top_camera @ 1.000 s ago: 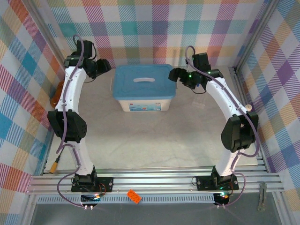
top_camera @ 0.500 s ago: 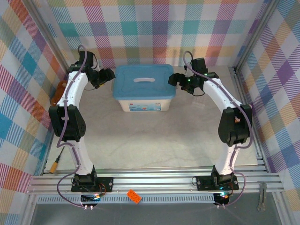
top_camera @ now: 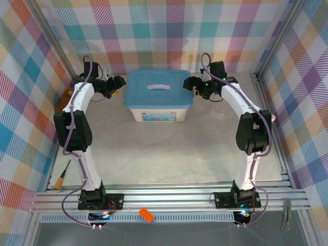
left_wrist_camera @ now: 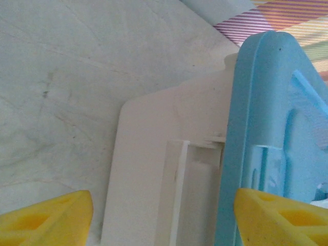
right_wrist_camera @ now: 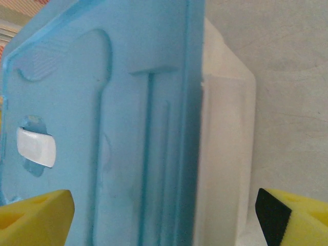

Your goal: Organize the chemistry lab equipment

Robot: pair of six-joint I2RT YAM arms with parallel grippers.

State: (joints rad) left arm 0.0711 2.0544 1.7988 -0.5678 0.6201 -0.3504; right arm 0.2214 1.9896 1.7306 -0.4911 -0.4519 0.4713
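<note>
At the far end of the surface (top_camera: 169, 148), my left claw (top_camera: 119, 82) and right claw (top_camera: 190, 83) are released, each straddling one end of the blue lid (top_camera: 158, 92) on the white bin (top_camera: 156, 114).

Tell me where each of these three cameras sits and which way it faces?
Top external: fixed above and behind, looking down at the table and the blue-lidded box; the left arm and right arm show whole, bases at the bottom.
Left wrist: on the left arm's wrist, facing the box's left end; the open left gripper shows its yellow fingers.
Right wrist: on the right arm's wrist, facing the box's right end; the open right gripper shows its yellow fingers.
Shared: all three see the box.
</note>
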